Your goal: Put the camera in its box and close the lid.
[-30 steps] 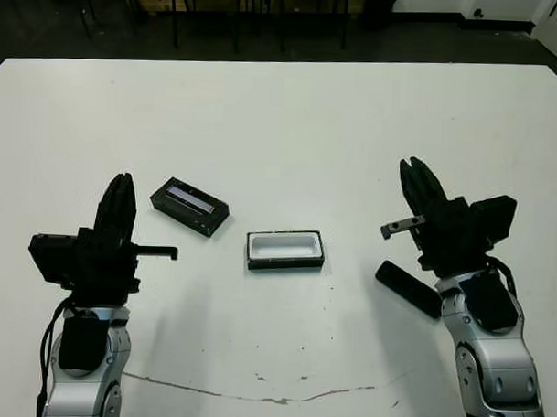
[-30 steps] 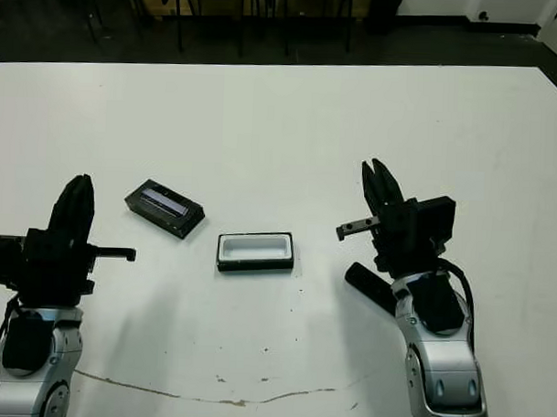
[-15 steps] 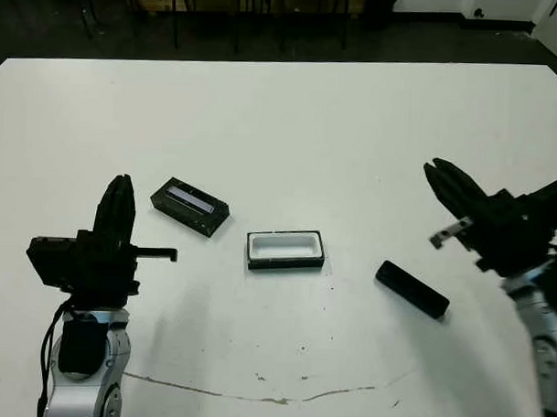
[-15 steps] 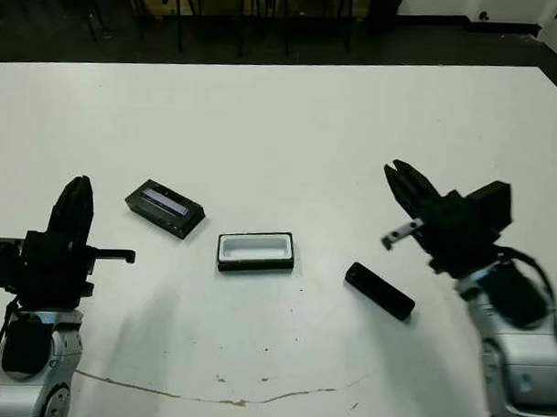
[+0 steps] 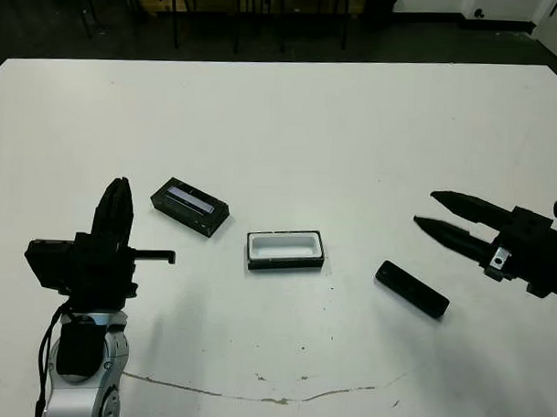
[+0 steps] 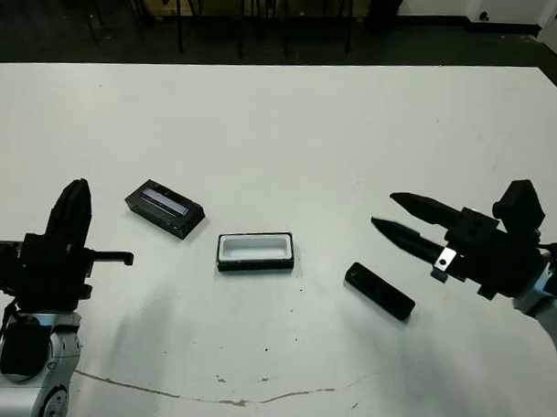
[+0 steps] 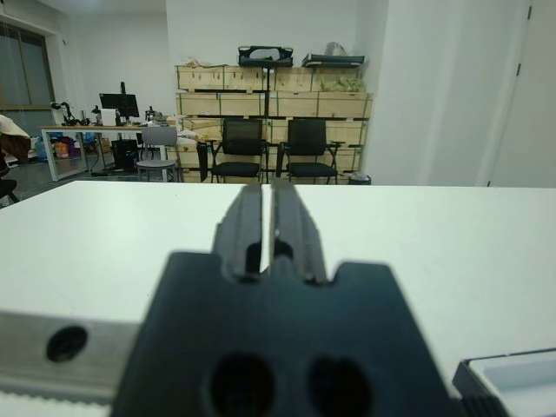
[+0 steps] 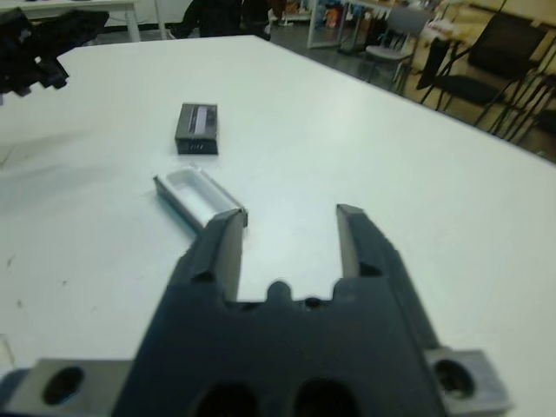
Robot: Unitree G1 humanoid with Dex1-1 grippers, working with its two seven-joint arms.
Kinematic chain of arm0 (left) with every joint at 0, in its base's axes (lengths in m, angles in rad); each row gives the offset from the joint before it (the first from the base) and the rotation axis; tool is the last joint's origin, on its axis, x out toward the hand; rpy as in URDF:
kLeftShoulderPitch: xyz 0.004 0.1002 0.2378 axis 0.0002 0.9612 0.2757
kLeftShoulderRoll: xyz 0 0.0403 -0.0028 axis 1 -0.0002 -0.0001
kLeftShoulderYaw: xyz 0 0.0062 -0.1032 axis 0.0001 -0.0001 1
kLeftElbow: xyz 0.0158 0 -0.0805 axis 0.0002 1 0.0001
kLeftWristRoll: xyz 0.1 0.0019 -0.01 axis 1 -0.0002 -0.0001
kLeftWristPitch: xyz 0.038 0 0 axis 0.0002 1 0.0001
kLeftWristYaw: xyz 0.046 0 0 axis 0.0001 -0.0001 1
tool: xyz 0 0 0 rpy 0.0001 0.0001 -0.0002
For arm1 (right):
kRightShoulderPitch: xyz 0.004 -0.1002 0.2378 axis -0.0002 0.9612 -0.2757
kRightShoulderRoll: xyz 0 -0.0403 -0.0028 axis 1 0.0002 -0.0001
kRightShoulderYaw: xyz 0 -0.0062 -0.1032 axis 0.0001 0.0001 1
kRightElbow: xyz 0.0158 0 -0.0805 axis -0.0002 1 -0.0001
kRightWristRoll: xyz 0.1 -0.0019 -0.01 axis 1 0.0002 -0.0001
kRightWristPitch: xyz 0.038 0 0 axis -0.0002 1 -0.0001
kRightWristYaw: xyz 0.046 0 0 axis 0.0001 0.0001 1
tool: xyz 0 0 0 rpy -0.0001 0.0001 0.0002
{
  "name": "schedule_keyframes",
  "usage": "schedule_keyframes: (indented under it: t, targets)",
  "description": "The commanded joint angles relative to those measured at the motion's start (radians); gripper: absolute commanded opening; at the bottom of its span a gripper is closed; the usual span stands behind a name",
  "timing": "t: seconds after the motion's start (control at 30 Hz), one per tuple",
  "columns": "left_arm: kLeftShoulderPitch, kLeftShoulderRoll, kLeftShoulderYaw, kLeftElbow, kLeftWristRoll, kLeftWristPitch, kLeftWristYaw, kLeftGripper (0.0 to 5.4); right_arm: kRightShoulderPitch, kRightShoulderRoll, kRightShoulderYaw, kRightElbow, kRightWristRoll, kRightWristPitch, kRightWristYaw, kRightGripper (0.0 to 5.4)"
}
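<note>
since a second ago the right gripper [image 6: 397, 215] has swung off to the robot's right and turned sideways, so the camera [image 6: 379, 290], half hidden beneath it then, now lies in full view; box, lid and left arm have not shifted. nearest the robot, the left gripper [image 5: 114, 207] hangs over bare table [image 5: 291, 117] with its two black fingers pressed together, holding nothing. a little further out the camera, a slim matte black bar, lies flat and skewed, to the right of the box [image 6: 255, 251]. the right gripper hovers just beyond it, partly open and empty. the box is a shallow tray with black walls and a smooth white lining, open side up. furthest, on its left, sits the lid [image 6: 164, 207], a black cover with a glossy pale strip. the likely risk is that so thin and flat a bar gives the fingers little edge to catch, so a pinch could skid it across the smooth tabletop.
</note>
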Motion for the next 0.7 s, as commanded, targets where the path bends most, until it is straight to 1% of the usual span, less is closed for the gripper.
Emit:
schedule_keyframes:
  t: [0.03, 0.13, 0.4, 0.5, 0.53, 0.7]
  targets:
    - [0.016, 0.012, 0.006, 0.005, -0.001, 0.021, -0.006, 0.0, 0.015, -0.004, 0.018, 0.065, -0.022, -0.031, 0.033, 2.88]
    - [0.017, 0.013, 0.008, 0.006, -0.008, 0.021, -0.01, 0.0, 0.019, 0.001, 0.025, 0.106, -0.028, -0.056, 0.054, 3.39]
    - [0.02, 0.014, 0.011, 0.0, 0.002, 0.025, -0.011, 0.0, 0.051, -0.01, 0.024, 0.135, -0.027, -0.043, 0.071, 4.78]
    - [0.018, 0.015, 0.014, 0.001, 0.002, 0.027, -0.012, 0.0, 0.066, -0.002, 0.022, 0.151, -0.023, -0.048, 0.079, 5.29]
    - [0.018, 0.015, 0.015, 0.001, 0.002, 0.028, -0.013, 0.0, 0.071, 0.002, 0.023, 0.159, -0.025, -0.054, 0.083, 5.39]
    - [0.023, 0.01, 0.013, -0.003, 0.0, 0.033, -0.014, 0.0, 0.093, 0.022, 0.024, 0.195, -0.009, -0.078, 0.125, 5.39]
